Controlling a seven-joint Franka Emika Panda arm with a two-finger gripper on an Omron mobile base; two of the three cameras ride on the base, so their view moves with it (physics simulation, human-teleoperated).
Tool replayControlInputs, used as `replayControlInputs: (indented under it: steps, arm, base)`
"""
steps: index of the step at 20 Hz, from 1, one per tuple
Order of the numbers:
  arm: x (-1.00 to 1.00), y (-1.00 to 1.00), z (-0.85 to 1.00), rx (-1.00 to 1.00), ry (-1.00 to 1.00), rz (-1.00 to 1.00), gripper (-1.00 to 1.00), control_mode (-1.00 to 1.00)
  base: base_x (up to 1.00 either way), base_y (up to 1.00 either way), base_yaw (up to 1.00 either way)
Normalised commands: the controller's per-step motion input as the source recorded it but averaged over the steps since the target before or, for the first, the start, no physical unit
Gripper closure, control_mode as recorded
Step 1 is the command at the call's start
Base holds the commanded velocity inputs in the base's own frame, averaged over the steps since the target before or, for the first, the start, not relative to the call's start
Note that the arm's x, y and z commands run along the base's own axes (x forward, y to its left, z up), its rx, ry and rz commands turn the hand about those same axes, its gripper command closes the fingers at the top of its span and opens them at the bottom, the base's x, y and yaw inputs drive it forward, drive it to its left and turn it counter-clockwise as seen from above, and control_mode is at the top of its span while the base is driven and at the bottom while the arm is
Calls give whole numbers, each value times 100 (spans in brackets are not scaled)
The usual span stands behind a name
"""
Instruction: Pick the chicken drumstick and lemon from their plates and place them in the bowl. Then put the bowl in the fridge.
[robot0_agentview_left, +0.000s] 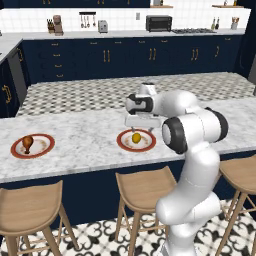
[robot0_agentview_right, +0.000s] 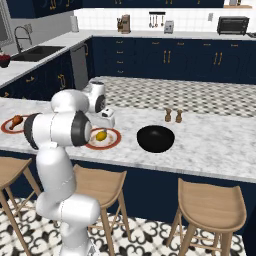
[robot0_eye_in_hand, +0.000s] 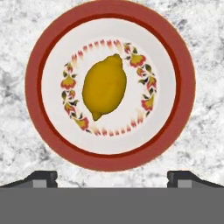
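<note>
In the left base view, the chicken drumstick (robot0_agentview_left: 27, 143) lies on the leftmost plate (robot0_agentview_left: 42, 151), too small there to show more than a reddish-brown lump with a darker end; in the right base view that plate is partly hidden behind the arm's shoulder. Both plates are flat rounds with a broad red-brown rim and a cream centre, resting on a white, grey-veined marble tabletop (robot0_agentview_left: 85, 135). To the right, the lemon (robot0_eye_in_hand: 104, 86) lies at the centre of its own plate (robot0_eye_in_hand: 39, 52), a smooth yellow oval with a small nub at each end, ringed by a painted wreath of red and yellow flowers. The fingers (robot0_eye_in_hand: 112, 177) hang straight above this plate, spread wide, their dark tips set far apart at the bottom of the hand view with nothing between them; from the base cameras the arm's own links cover much of the hand (robot0_agentview_left: 142, 120). Further right, seen from the right base camera, the bowl (robot0_agentview_right: 155, 138) sits on the tabletop, round, shallow, glossy black and holding nothing, well apart from the lemon's plate. Behind it stand two small brown shakers (robot0_agentview_right: 173, 116), too small to make out further. Wooden stools (robot0_agentview_right: 212, 205) stand below the tabletop, some cut off by the edges of the views.
</note>
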Motion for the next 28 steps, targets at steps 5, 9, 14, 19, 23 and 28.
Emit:
replayControlInputs:
  steps: [5,9,14,19,23,28]
  arm:
    - [55,0,-23,0,1,0,-100,-100]
    - [34,0,-41,-1,0,0,-100,-100]
    - [23,6,-39,0,0,-1,-100,-100]
    - [-10,0,-18,0,0,-2,-100,-100]
    - [-8,0,-18,0,0,-3,-100,-100]
    - [0,2,-24,0,0,-3,-100,-100]
  base:
    - [0,0,0]
    - [0,0,0]
    - [0,0,0]
    - [0,0,0]
    - [0,0,0]
    - [0,0,0]
